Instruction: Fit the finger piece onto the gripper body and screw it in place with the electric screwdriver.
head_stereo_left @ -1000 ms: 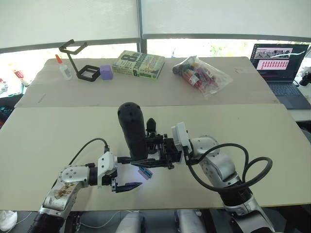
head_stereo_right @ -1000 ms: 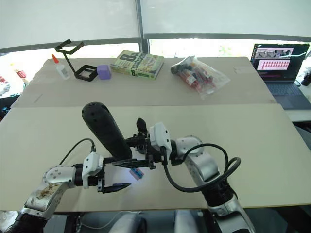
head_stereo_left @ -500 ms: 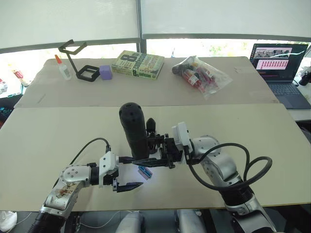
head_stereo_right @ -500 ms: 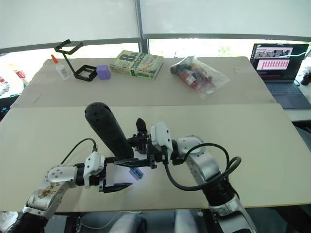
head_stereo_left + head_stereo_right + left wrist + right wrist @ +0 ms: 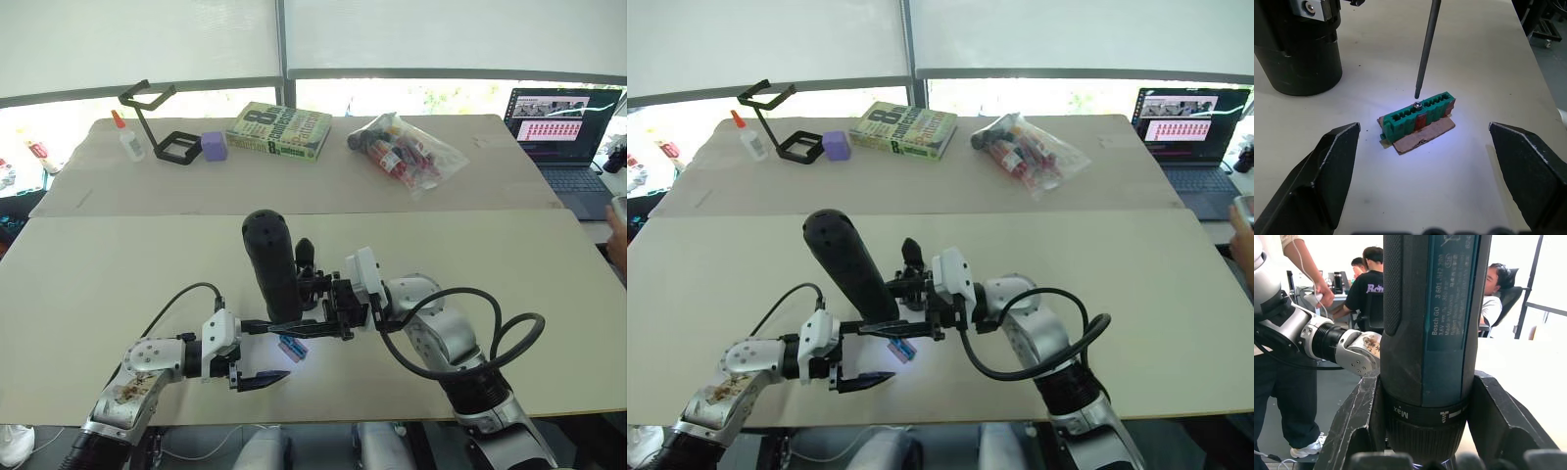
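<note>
- The right gripper (image 5: 312, 315) is clamped on the thick matte-black electric screwdriver (image 5: 270, 260), upright, its thin bit over a screw in the small green ribbed block (image 5: 1418, 115), likely to collect it.
- The left gripper (image 5: 1425, 161), fingers apart, straddles that block on the bench (image 5: 98, 284).
- The chunky black gripper body (image 5: 1299, 49) stands just beside the block.

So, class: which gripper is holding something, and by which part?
The right gripper clamps the electric screwdriver around its lower collar. The left gripper is open, holding nothing.
</note>
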